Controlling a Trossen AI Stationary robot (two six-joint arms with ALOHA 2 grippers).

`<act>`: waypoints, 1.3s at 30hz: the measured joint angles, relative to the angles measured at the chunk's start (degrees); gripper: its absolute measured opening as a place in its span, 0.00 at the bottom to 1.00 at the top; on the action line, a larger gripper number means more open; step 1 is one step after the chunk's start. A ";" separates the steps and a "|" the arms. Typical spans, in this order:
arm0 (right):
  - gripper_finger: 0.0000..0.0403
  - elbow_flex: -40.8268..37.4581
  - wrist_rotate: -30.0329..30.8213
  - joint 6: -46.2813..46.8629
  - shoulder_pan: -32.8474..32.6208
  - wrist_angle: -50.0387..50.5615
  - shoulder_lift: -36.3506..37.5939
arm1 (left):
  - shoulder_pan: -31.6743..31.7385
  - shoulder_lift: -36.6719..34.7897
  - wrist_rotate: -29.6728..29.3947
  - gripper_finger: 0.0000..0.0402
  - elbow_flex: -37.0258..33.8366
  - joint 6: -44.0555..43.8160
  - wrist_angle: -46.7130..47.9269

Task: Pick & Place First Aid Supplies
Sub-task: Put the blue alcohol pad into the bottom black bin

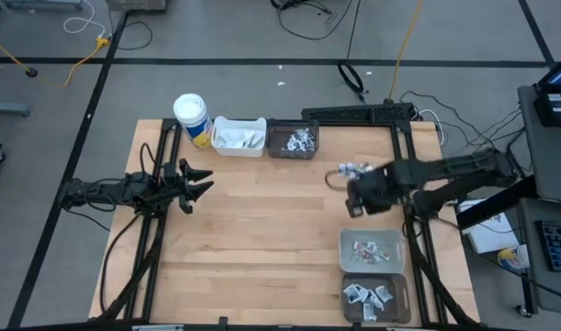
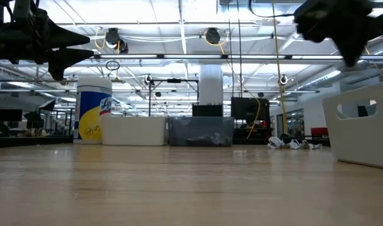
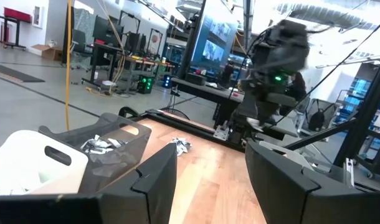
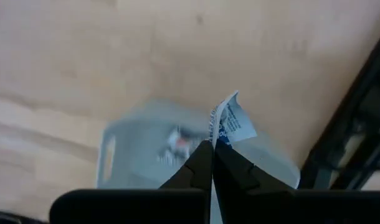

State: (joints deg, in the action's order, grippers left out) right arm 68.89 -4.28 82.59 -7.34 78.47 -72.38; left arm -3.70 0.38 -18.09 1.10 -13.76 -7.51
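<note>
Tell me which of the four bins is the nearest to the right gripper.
The light grey bin at the table's right side, holding packets: the right gripper, shut on a packet, hangs beside it. The other bins are farther.

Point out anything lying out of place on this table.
A small heap of packets lies loose on the bare wood near the table's far right edge, outside all four bins. The right gripper is shut on one packet above the light grey bin. Nothing looks spilled or damaged.

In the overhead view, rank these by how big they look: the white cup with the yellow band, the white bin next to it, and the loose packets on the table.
1. White bin
2. White cup
3. Loose packets
</note>
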 joint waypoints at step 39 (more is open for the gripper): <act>0.00 15.92 1.30 46.94 -50.15 -12.28 -23.45 | -0.02 -0.01 0.00 0.49 -0.01 -0.02 0.00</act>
State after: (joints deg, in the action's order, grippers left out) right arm 84.81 -2.98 129.53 -57.49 66.19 -95.83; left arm -3.73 0.38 -18.09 1.10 -13.77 -7.51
